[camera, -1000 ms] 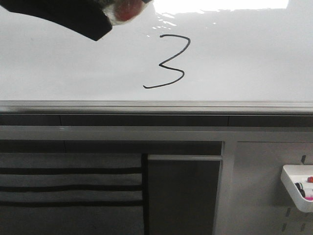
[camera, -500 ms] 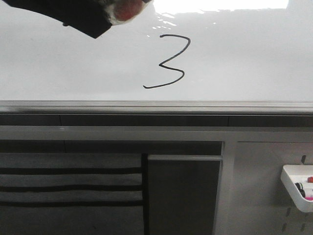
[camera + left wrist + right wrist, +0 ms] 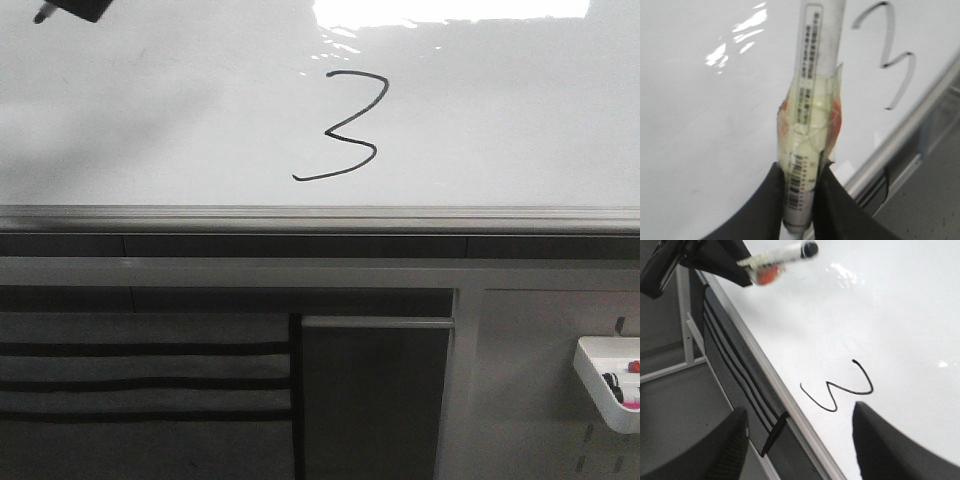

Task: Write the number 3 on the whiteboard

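Now that the left gripper (image 3: 799,200) has drawn back toward the upper left corner of the front view, where half a second ago it sat nearer the digit, the number 3 (image 3: 345,127) stands complete and uncovered on the whiteboard (image 3: 520,120). It stays clamped on the taped marker (image 3: 812,115), tip apparently clear of the board. The right gripper (image 3: 800,440) hangs with fingers apart, holding nothing. Writing looks finished; only putting down the marker seems left.

A white tray (image 3: 600,385) hangs on the grey pegboard (image 3: 530,400).
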`<action>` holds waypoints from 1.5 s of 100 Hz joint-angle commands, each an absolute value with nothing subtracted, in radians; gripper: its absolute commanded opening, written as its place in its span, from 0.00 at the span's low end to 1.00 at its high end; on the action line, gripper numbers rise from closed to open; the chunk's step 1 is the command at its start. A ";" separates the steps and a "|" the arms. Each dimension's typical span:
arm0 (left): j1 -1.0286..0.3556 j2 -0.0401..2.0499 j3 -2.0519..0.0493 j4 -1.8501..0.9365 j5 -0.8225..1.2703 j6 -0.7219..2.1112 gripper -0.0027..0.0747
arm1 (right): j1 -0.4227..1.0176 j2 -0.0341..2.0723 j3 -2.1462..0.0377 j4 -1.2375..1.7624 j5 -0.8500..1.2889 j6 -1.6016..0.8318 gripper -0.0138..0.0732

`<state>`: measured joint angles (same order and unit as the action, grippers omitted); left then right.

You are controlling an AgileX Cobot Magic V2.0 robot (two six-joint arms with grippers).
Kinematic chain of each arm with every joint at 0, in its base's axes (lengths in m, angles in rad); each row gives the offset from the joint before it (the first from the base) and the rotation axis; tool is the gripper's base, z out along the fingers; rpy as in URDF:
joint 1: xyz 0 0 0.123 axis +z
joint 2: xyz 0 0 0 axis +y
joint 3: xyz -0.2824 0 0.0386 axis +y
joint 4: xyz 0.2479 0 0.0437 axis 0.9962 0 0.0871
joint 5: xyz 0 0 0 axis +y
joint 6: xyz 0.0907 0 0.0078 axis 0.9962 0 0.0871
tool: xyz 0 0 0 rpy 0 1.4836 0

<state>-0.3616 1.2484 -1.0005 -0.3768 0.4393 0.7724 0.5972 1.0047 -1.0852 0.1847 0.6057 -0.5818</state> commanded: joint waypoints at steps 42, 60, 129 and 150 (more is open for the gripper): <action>-0.235 1.467 -1.036 -0.574 0.143 0.617 0.01 | 0.570 0.974 -1.078 0.198 0.646 -0.563 0.62; -0.235 1.469 -1.036 -0.580 0.129 0.615 0.01 | 0.570 0.974 -1.078 0.198 0.646 -0.563 0.62; -0.235 1.133 -1.036 -0.428 0.429 0.615 0.50 | 0.473 0.853 -1.080 0.000 0.904 -0.099 0.62; -0.235 0.841 -1.036 -0.277 0.726 0.514 0.44 | 0.426 0.734 -1.058 -0.097 1.018 0.143 0.50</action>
<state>-0.2379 0.9519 -1.0028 -0.3354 0.6584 0.5901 0.4420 0.7876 -1.0473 -0.0555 1.0452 0.0584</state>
